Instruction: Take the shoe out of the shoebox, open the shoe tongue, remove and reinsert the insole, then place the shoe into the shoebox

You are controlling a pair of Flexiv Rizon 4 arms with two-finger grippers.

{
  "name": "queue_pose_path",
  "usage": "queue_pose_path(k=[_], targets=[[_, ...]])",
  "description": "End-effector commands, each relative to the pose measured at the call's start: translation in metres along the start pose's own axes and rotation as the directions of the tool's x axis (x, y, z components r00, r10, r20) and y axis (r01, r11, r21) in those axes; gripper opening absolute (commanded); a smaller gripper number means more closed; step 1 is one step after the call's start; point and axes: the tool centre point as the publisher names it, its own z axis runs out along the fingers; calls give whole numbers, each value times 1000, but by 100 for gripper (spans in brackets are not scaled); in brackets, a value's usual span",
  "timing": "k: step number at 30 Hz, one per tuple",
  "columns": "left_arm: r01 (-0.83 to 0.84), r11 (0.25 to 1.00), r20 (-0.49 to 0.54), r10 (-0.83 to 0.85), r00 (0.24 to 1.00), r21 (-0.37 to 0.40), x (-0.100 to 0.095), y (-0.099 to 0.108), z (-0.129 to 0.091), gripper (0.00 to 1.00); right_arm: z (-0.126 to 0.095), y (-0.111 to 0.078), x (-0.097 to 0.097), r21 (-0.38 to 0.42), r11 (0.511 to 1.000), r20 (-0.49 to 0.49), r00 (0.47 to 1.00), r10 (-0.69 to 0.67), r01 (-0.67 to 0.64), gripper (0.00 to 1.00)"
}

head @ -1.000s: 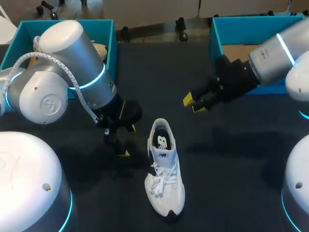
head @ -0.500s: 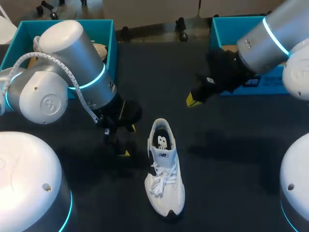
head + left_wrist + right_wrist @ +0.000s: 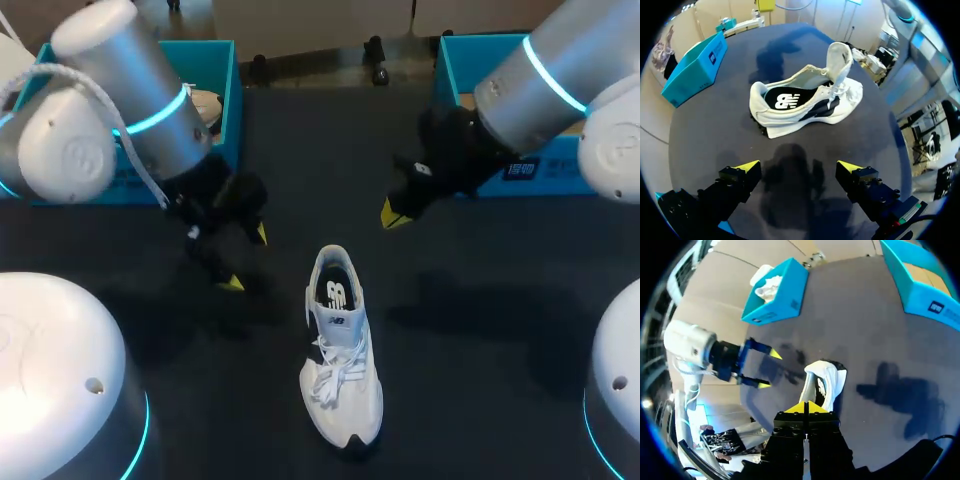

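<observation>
A white shoe [image 3: 342,350] lies on the dark table near the middle front, heel toward the back, with its insole showing inside. From the left wrist view the shoe [image 3: 805,102] rests on its sole ahead of my left gripper [image 3: 799,167], tongue raised. That left gripper [image 3: 247,258] hangs open to the left of the heel, holding nothing. My right gripper [image 3: 393,213] hovers shut and empty behind and to the right of the heel. In the right wrist view its joined yellow tips [image 3: 805,407] sit just short of the shoe [image 3: 825,382].
A teal shoebox [image 3: 225,90] with another shoe in it stands at the back left. A second teal box [image 3: 450,70] stands at the back right. The same boxes show as the left one [image 3: 777,290] and the right one [image 3: 920,285].
My right gripper has gone from open to shut, and its arm has swung more upright. My left arm has lifted and drawn back to the left, away from the shoe. The shoe has not moved.
</observation>
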Motion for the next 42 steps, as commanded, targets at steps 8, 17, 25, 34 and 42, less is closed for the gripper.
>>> queue_pose_path(k=[8, 17, 25, 34, 42], targets=[[-200, 980, -54, 199, 978, -1, -10, 46, -53, 100, 39, 15, 47, -75, 996, 235, 970, 66, -50, 0], [-358, 933, -71, 359, 931, 33, -26, 67, -101, 100, 44, 12, 61, -134, 989, 351, 930, 108, -64, 0], [-358, 933, -71, 359, 931, 33, -26, 67, -101, 100, 44, 12, 61, -134, 989, 351, 930, 108, -64, 0], [-391, 920, -65, 392, 918, 26, -39, 69, -113, 100, 59, 15, 56, -174, 982, 368, 921, 127, -66, 0], [-362, 932, -62, 362, 930, 5, -62, 79, -134, 100, 82, 3, 48, -200, 973, 378, 907, 188, -119, 0]])
